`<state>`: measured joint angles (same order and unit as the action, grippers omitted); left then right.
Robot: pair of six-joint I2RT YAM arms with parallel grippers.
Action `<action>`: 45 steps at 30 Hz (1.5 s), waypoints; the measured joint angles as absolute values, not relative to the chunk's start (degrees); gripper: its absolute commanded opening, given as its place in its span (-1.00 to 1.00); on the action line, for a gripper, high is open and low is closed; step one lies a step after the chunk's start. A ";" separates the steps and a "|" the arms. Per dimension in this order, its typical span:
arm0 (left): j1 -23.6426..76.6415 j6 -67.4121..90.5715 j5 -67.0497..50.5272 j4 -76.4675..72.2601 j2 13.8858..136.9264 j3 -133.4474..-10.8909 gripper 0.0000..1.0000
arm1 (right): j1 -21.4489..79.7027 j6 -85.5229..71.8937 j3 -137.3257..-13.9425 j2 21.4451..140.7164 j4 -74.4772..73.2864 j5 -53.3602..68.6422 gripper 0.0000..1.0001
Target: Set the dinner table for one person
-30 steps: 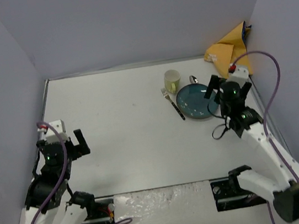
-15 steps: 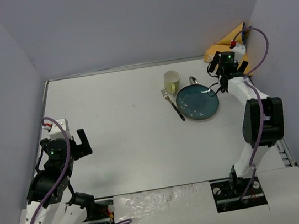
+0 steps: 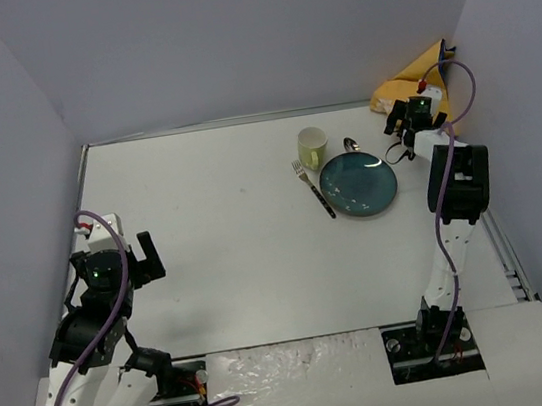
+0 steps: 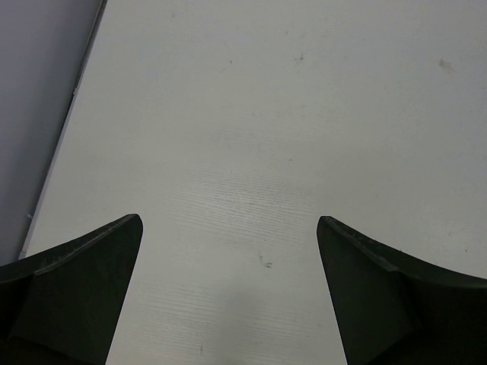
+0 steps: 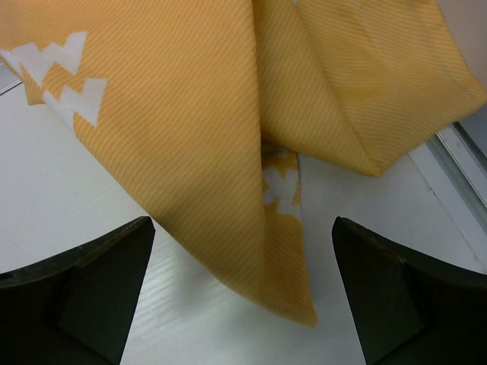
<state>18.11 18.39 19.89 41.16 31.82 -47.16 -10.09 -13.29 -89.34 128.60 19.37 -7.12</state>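
Observation:
The dinner table (image 3: 220, 200) is a large white tabletop. On its right half lie a teal plate (image 3: 358, 185), a fork (image 3: 314, 189) left of the plate, a spoon (image 3: 351, 144) behind it and a pale yellow cup (image 3: 313, 147). A crumpled orange placemat (image 3: 417, 74) with a white zigzag pattern lies in the back right corner. My right gripper (image 3: 402, 117) is open right at it. In the right wrist view a folded corner of the placemat (image 5: 228, 129) hangs between the open fingers of the right gripper (image 5: 243, 222). My left gripper (image 3: 147, 258) is open and empty over bare table (image 4: 251, 137).
Grey walls close in the table on the left, back and right. A metal edge strip (image 3: 508, 250) runs along the right side by the right arm. Both arm bases stand at the near edge.

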 measured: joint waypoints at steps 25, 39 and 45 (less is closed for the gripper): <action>18.11 18.70 20.96 41.32 32.64 -47.16 0.94 | -2.63 2.07 -99.42 124.54 19.57 -15.25 -1.00; 18.11 18.70 18.26 42.68 33.82 -54.31 0.94 | 18.39 15.44 -94.43 92.80 23.60 -21.52 -1.00; 18.11 18.68 15.22 43.61 36.89 -63.49 0.94 | 28.86 14.36 -100.49 90.52 18.22 -7.62 -1.00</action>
